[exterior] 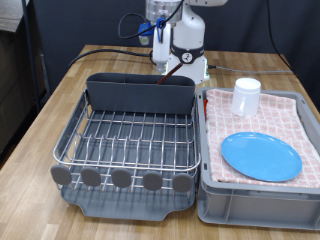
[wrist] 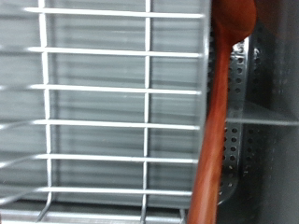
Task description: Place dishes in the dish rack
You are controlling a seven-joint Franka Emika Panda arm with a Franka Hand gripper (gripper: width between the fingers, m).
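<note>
The dish rack (exterior: 128, 140) is a silver wire grid on a dark grey tray, with a grey caddy (exterior: 140, 92) at its back. The reddish-brown wooden spoon (exterior: 170, 75) slants down into the caddy. In the wrist view the spoon (wrist: 217, 121) runs alongside the caddy's perforated wall (wrist: 238, 93), next to the rack wires (wrist: 112, 121). My gripper (exterior: 162, 48) hangs just above the caddy and the spoon's upper end; its fingers do not show in the wrist view. The light-blue plate (exterior: 260, 156) and the white cup (exterior: 246, 96) sit in the grey bin at the exterior view's right.
The grey bin (exterior: 215, 195) lined with pink checked cloth stands close against the rack's right side. Round grey discs (exterior: 122, 179) line the rack's front. The arm's white base (exterior: 190, 62) and cables stand behind the caddy. All rest on a wooden table (exterior: 45, 110).
</note>
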